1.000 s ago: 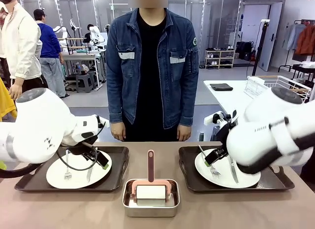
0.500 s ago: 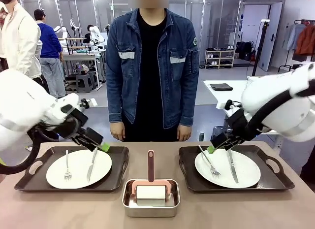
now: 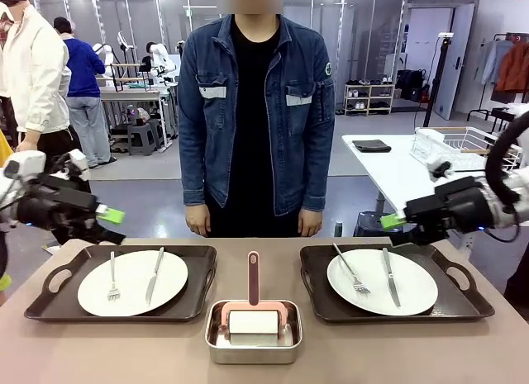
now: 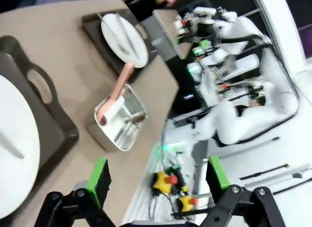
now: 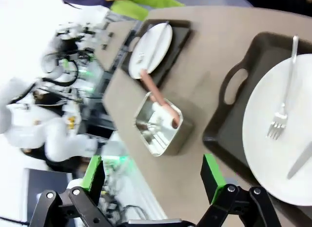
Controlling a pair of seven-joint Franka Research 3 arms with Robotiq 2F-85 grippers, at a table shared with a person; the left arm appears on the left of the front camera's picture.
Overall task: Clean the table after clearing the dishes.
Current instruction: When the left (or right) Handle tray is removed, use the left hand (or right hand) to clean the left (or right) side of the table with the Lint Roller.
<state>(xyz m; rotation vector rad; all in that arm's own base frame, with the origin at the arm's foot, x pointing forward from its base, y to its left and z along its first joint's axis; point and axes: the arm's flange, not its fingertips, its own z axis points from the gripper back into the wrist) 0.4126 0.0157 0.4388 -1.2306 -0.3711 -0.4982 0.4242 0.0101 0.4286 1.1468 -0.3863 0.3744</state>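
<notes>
When seen from the front, the dishes [image 3: 132, 291], two round white plates with fork [image 3: 113, 281] and knife [image 3: 154, 275] on dark brown trays [image 3: 203, 272], lie on the taupe table [image 3: 107, 351]. Left wrist view: my left jaws stand open, empty. Right wrist view: my right jaws also.

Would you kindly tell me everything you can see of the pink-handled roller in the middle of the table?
The roller is a white cylinder held in a pink frame with a long pink handle, plastic by the look of it. It stands upright in a small shiny steel pan, its handle pointing up and reaching well above the pan's rim. The pan stands on the table between the two dark trays. Only the pan touches it.
</notes>
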